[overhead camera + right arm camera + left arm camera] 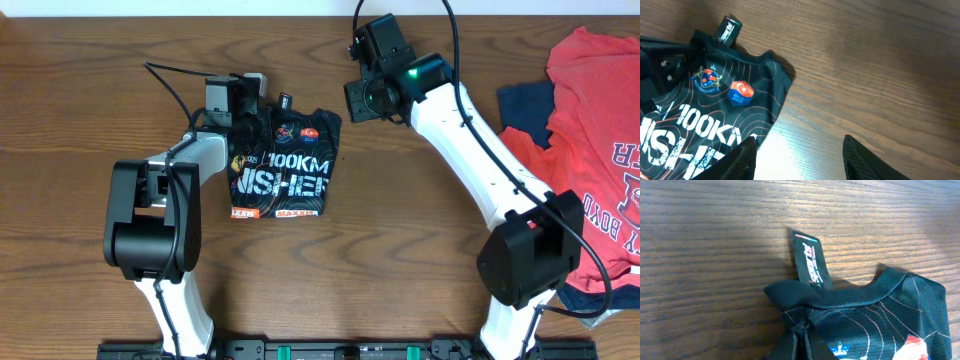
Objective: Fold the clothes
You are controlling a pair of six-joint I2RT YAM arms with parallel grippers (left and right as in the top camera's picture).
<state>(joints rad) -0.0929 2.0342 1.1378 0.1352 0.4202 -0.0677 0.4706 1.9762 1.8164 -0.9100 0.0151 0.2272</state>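
Note:
The clothes (285,165) are a black shirt with white "100KM" lettering, folded into a small rectangle left of the table's middle. My left gripper (250,100) sits at the shirt's upper left corner. In the left wrist view it (802,340) is shut on a bunched pinch of the clothes (870,315) just below the collar, next to the black neck label (810,260). My right gripper (350,100) hovers to the right of the shirt's top right corner. Its jaws (800,160) stand open over bare wood, the left fingertip (740,160) beside the edge of the clothes (715,115).
A red shirt (600,130) and a navy garment (525,105) lie in a heap at the table's right edge, partly under the right arm's base. Bare wooden table (400,230) surrounds the folded shirt.

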